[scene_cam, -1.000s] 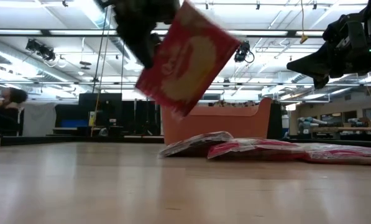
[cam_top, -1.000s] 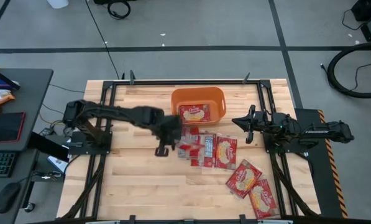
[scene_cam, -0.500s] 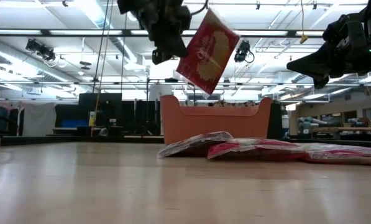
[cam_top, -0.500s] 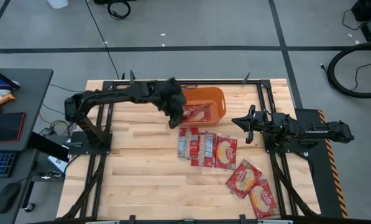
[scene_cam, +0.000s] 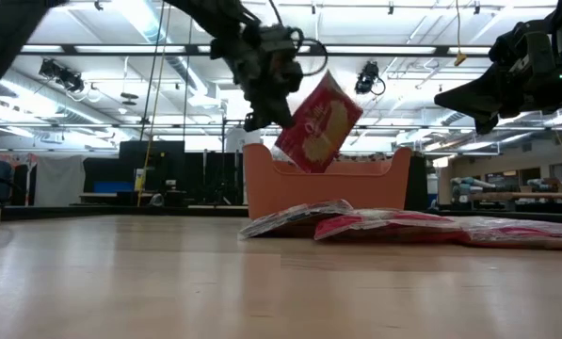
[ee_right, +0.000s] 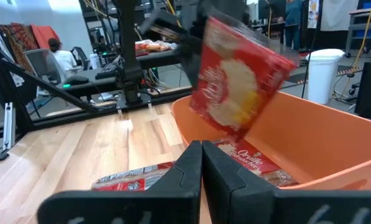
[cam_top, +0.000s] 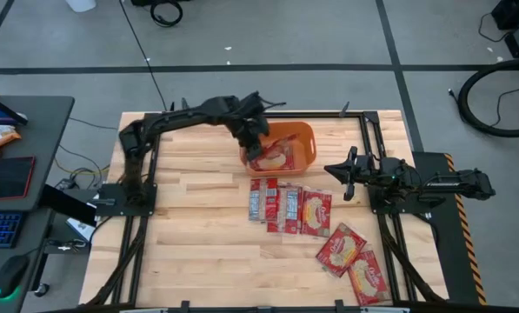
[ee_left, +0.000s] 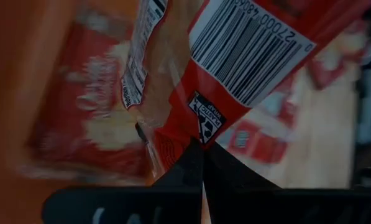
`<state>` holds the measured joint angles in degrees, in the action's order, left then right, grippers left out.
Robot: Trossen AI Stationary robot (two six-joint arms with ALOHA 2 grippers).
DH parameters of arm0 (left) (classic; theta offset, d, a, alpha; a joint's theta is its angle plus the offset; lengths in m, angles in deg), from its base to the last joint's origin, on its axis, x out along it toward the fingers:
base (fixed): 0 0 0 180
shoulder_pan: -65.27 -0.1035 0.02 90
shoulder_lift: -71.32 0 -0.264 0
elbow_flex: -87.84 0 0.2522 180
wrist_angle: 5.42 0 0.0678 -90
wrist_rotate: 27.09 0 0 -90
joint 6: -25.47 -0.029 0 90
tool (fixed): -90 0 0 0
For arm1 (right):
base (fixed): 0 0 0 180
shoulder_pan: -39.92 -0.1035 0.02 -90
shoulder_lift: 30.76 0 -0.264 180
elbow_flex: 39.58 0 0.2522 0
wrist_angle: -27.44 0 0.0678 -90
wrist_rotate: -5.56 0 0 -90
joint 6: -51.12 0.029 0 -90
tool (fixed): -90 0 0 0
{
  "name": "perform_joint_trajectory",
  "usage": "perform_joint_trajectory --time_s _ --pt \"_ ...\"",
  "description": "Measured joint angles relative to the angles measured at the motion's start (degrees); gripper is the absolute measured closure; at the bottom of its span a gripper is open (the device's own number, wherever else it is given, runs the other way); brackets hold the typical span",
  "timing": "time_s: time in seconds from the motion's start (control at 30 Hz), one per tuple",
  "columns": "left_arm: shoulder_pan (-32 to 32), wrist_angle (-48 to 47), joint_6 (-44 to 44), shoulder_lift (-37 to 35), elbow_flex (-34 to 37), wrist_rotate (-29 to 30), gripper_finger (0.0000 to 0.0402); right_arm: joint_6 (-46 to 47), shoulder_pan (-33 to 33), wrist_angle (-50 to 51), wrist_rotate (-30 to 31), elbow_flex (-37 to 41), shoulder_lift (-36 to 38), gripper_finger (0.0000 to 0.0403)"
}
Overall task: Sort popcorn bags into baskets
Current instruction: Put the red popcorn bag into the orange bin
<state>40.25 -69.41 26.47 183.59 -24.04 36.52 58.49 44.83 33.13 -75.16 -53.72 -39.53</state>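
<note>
My left gripper point(cam_top: 252, 139) is shut on a red popcorn bag point(scene_cam: 318, 122) and holds it over the near left part of the orange basket point(cam_top: 304, 132). The bag's barcode face point(ee_left: 235, 56) shows in the left wrist view, its yellow picture face point(ee_right: 238, 93) in the right wrist view. Another bag point(ee_right: 253, 163) lies flat on the basket's floor. Several more bags point(cam_top: 289, 209) lie flat on the table just in front of the basket. My right gripper point(cam_top: 333, 169) waits shut at the table's right side, touching nothing. My left gripper pinches the bag's red edge point(ee_left: 201, 127), beside the barcode panel, between its two fingers. The fingers slant down from the table's left side. The bag hangs tilted below the fingers, clear of the table and just above the basket's rim point(scene_cam: 290, 155).
Two more bags point(cam_top: 342, 248) point(cam_top: 368, 278) lie toward the near right corner. Black frame rails point(cam_top: 146, 174) run along the left and right sides of the wooden table. The table's left and near parts are bare wood point(cam_top: 198, 252).
My left gripper has swung from above the pile toward the table's far edge and a little right, rolling its wrist, and now stands over the basket. The bag has gone with it, staying lifted, turning and keeping about the same height as it moves over the basket.
</note>
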Motion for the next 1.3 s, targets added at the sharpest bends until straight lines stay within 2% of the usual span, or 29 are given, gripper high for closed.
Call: perform_joint_trajectory --time_s 0.2,0.33,0.47,0.67,1.07,1.17,1.23,1.3 --pt "0.05 -15.18 -8.62 9.82 -13.19 1.06 0.0397 0.00 -0.02 0.01 0.00 0.01 0.00 0.0385" --pt "0.29 -19.83 -12.59 14.21 -17.21 1.36 0.0397 0.00 0.00 0.00 0.02 0.00 0.00 0.0385" --pt "0.69 -19.79 -16.59 15.24 -17.50 2.56 0.0393 0.00 -0.02 0.00 0.00 0.02 0.00 0.0385" --pt "1.77 -18.09 -17.28 15.28 -17.47 8.94 0.0370 0.00 -0.02 -0.01 0.00 0.00 0.00 0.0385" --pt "3.52 -16.40 -18.66 15.28 -17.45 11.88 0.0333 0.00 0.00 0.00 0.00 0.01 0.00 0.0385" --pt "4.96 -16.40 -22.46 15.28 -17.43 18.31 0.0331 0.00 0.00 0.00 0.00 0.02 0.00 0.0385" --pt "6.32 -16.39 -22.89 15.28 -17.42 24.15 0.0330 0.00 0.00 0.00 0.00 0.00 0.00 0.0385" --pt "7.99 -16.22 -23.35 15.28 -17.39 27.61 0.0326 0.00 0.00 0.00 0.00 0.00 0.00 0.0385"
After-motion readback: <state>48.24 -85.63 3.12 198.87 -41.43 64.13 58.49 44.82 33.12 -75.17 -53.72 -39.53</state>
